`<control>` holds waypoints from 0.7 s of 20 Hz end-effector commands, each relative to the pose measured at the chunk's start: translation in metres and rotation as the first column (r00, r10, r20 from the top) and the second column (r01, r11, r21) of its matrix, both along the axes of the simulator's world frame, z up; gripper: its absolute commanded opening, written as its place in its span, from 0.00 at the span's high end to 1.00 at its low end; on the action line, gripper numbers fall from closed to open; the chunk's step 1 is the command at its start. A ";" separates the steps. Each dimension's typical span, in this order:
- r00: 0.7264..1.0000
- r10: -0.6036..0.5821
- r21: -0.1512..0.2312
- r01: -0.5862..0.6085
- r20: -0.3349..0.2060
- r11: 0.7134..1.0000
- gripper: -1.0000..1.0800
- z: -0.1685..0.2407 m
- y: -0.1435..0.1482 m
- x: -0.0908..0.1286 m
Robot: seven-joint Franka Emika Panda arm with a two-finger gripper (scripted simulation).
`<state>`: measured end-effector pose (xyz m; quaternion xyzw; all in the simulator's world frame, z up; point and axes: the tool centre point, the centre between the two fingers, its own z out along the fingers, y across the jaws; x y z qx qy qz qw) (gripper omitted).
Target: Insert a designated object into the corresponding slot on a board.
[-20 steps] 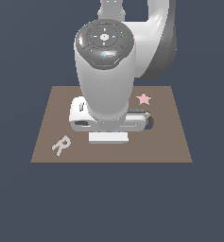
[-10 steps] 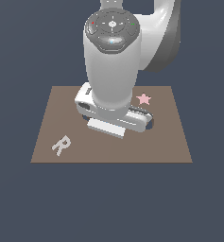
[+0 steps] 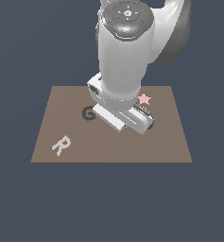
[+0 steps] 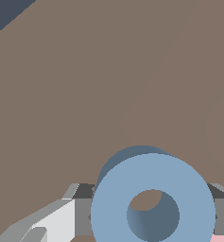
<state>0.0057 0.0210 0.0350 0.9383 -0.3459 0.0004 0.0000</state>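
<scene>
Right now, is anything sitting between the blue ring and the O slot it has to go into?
Cannot say: the blue ring sits between the gripper fingers over bare board, but the exterior view shows only part of the O slot; the arm hides the rest.

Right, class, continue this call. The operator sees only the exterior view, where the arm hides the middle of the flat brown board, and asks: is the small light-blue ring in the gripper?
Observer: Yes. In the wrist view the small flat light-blue ring sits between the grey fingers of the gripper.
Operator: What does that camera show beyond it?
Observer: Only bare flat brown board; no recess appears there.
Operator: Anything else nearby?
Observer: A sliver of pink shows beside one finger.
</scene>
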 end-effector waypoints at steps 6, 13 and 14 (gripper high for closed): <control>0.962 -0.274 0.001 0.274 0.001 0.962 1.00 0.002 0.019 -0.011; 0.864 -0.504 0.001 0.504 0.000 0.864 1.00 0.003 0.039 -0.015; 0.845 -0.534 0.001 0.534 0.000 0.845 1.00 0.003 0.042 -0.015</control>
